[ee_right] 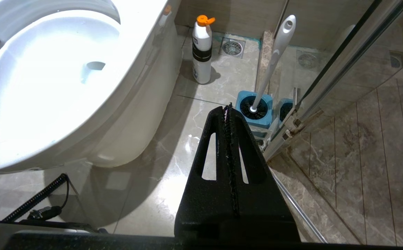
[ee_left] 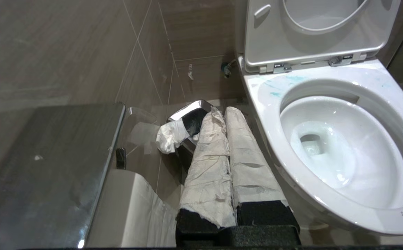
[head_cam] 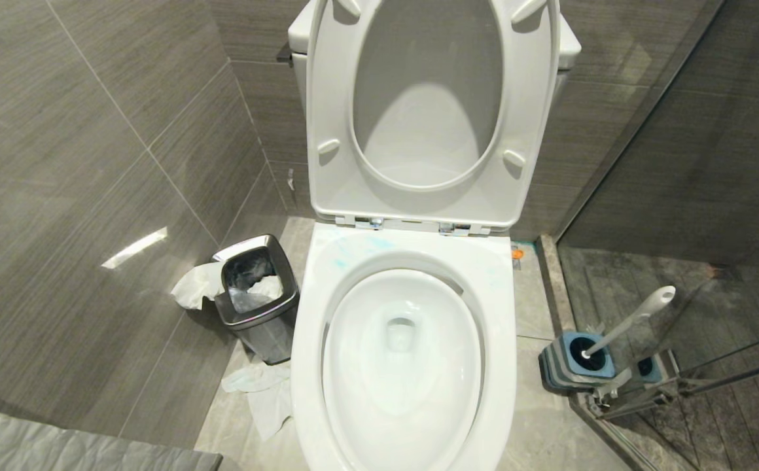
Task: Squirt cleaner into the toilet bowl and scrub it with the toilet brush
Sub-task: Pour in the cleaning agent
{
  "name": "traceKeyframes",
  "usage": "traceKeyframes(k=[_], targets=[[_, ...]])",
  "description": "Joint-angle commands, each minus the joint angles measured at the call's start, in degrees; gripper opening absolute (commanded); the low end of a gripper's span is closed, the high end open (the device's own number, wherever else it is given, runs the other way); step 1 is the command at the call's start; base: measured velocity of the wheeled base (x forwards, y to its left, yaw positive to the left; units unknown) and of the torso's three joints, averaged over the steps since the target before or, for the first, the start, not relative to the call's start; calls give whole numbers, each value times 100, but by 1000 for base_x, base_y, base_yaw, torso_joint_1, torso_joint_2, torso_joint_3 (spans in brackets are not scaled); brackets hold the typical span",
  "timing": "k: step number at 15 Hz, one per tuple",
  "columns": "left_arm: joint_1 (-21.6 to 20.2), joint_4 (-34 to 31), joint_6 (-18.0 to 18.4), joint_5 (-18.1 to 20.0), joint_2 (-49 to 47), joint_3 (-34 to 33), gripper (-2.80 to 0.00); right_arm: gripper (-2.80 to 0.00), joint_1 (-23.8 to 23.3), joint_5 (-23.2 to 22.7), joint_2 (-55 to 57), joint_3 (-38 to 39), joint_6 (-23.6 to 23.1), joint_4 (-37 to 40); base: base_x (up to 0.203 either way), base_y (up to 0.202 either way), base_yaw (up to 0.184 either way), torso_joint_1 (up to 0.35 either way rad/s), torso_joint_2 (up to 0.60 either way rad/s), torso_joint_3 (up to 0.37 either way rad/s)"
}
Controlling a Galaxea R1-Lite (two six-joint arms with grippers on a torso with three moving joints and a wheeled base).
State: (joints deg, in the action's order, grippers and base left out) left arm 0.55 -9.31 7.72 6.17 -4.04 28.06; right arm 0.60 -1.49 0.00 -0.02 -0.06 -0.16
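Beside the toilet bowl (head_cam: 405, 366), turquoise cleaner (head_cam: 353, 252) streaks its back rim, the toilet brush (head_cam: 628, 320) sits parked in its holder (head_cam: 579, 360), and my left hand (ee_left: 226, 114) and right hand (ee_right: 228, 111) hang clenched, empty, so I'd say scrubbing's left.

The toilet bowl (head_cam: 327, 418) is cut off at its front rim by the head view's lower edge, and its tank by the upper edge. Beside the left gripper (ee_left: 226, 113), the waste bin (ee_left: 191, 116) is partly hidden behind its paper-wrapped fingers (ee_left: 208, 163). Beyond the right gripper (ee_right: 228, 108), the brush head is hidden inside the holder (ee_right: 255, 119).
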Motion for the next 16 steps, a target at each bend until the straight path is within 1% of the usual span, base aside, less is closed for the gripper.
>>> traceKeyframes(k=[1, 4, 6, 8, 9, 11, 13, 14, 16], targets=[[-1, 442, 38, -2, 371, -765, -280, -280, 2, -1, 0, 2, -3, -2, 0, 0, 0, 0, 0, 0], [-2, 1078, 156, -36, 393, -1712, -280, -280, 2, -1, 0, 2, -3, -2, 0, 0, 0, 0, 0, 0], [-2, 1262, 196, -55, 395, -2259, -280, -280, 2, -1, 0, 2, -3, -2, 0, 0, 0, 0, 0, 0], [-5, 1306, 298, -75, 395, -2731, -280, -280, 2, -1, 0, 1, -3, -2, 0, 0, 0, 0, 0, 0], [-4, 1223, 364, -188, 395, -2819, -280, -280, 2, -1, 0, 2, -3, -2, 0, 0, 0, 0, 0, 0], [-5, 743, 264, -242, 395, -2787, -280, -280, 2, -1, 0, 2, -3, -2, 0, 0, 0, 0, 0, 0], [-5, 685, -90, -270, 395, -2753, -280, -280, 2, -1, 0, -5, -3, -2, 0, 0, 0, 0, 0, 0], [-2, 703, -175, -327, 395, -2753, -280, -280, 2, -1, 0, 2, -3, -2, 0, 0, 0, 0, 0, 0], [-2, 755, -192, -344, 395, -2771, -280, -280, 2, -1, 0, -6, -3, -2, 0, 0, 0, 0, 0, 0]])
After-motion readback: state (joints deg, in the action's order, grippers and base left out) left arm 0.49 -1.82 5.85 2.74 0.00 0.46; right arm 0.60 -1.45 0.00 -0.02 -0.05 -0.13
